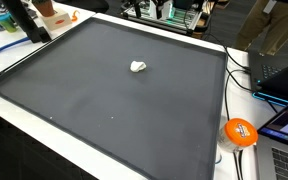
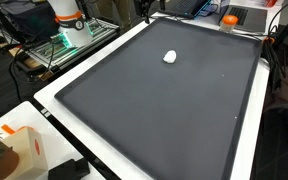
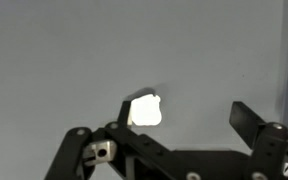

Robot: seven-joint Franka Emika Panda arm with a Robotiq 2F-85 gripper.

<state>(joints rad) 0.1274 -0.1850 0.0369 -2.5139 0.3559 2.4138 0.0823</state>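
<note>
A small white lump (image 1: 138,67) lies alone on a large dark mat (image 1: 104,110), toward its far side; in an exterior view the lump (image 2: 170,57) sits on the mat (image 2: 164,110) in its upper middle. In the wrist view my gripper (image 3: 184,110) stands open above the mat. The white lump (image 3: 146,111) shows just inside the left finger (image 3: 127,108), while the right finger (image 3: 244,118) stands well apart from it. The fingers are well above the lump. Nothing is held. Both exterior views show the gripper.
An orange round object (image 1: 240,132) and cables lie beside the mat's edge, next to laptops (image 1: 284,75). The robot's base (image 2: 69,20) stands past one side. A white and orange box (image 2: 24,150) and a plant sit off the near corner.
</note>
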